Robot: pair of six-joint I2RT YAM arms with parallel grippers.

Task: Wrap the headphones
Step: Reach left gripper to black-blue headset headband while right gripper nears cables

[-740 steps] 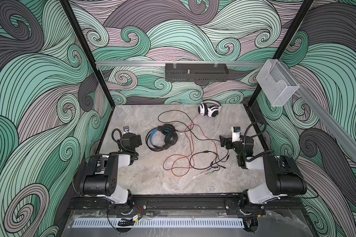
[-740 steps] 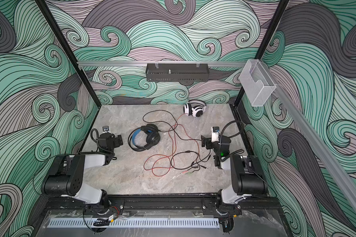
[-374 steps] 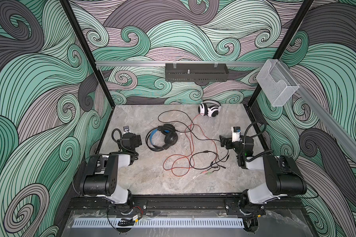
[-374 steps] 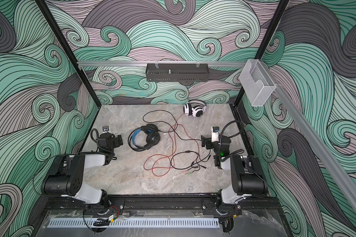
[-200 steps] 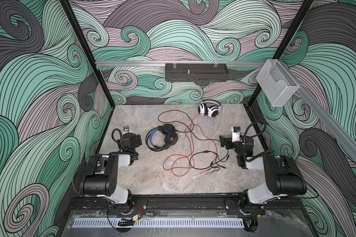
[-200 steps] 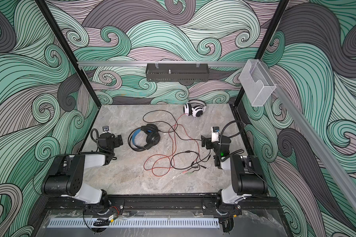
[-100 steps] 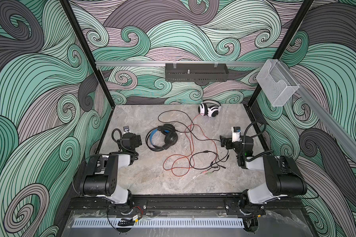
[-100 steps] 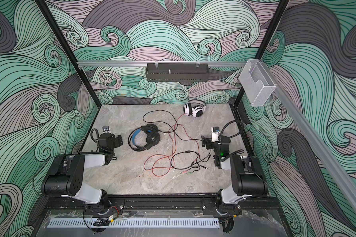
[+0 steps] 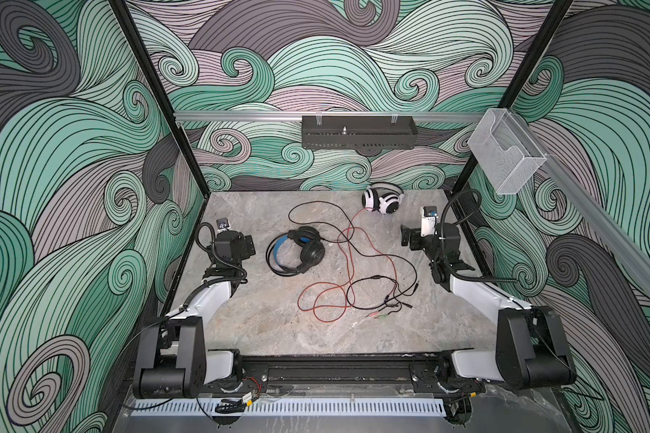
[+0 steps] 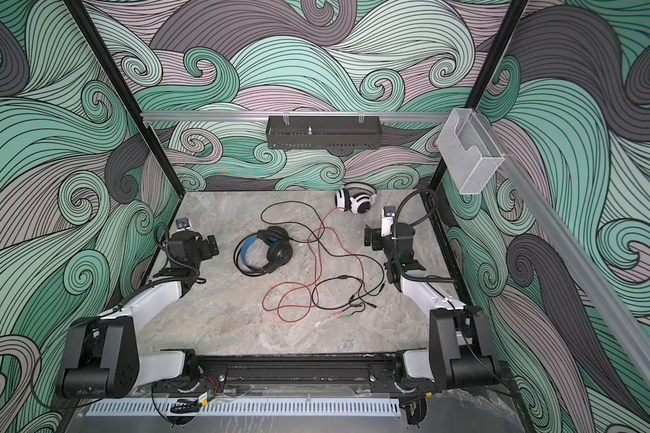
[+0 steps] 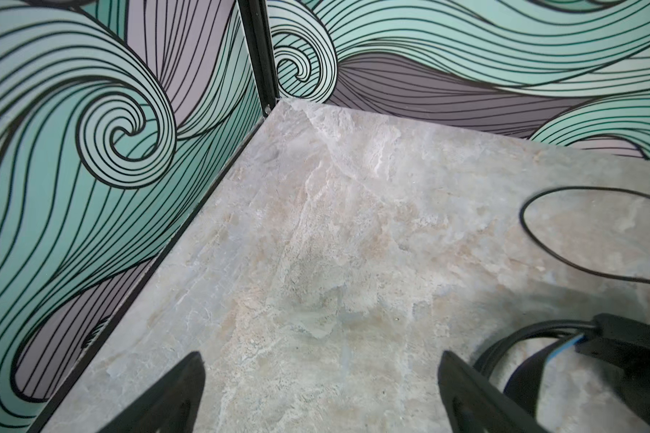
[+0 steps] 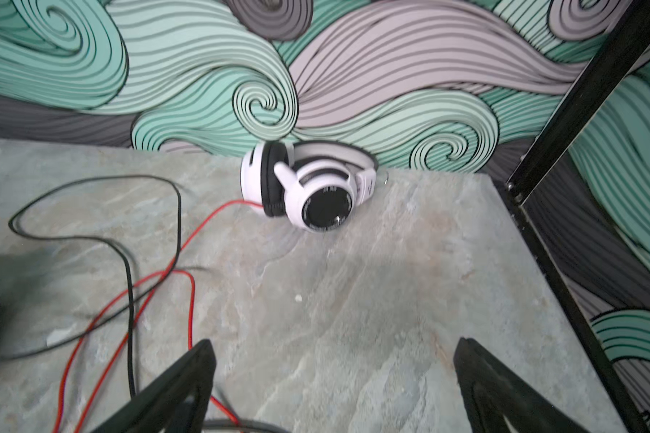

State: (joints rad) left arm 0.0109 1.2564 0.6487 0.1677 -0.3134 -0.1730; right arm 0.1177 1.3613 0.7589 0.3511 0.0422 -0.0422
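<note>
Black headphones [image 9: 297, 252] [image 10: 264, 252] with a blue inner headband lie flat left of the table's middle. White-and-black headphones [image 9: 382, 199] [image 10: 355, 200] [image 12: 308, 187] rest against the back wall. Their black cord [image 9: 398, 258] and red cord [image 9: 327, 300] sprawl tangled across the middle, plugs toward the front. My left gripper [image 9: 249, 247] [image 11: 319, 360] is open over bare table, just left of the black headphones [image 11: 616, 348]. My right gripper [image 9: 406, 237] [image 12: 334, 345] is open, in front of the white pair, with the red cord [image 12: 188, 243] beside one finger.
A black metal tray [image 9: 357, 132] hangs on the rear rail, and a white metal mesh holder [image 9: 503, 157] sits on the right rail. Patterned walls and black frame posts close in the marble table [image 9: 278, 330] on three sides.
</note>
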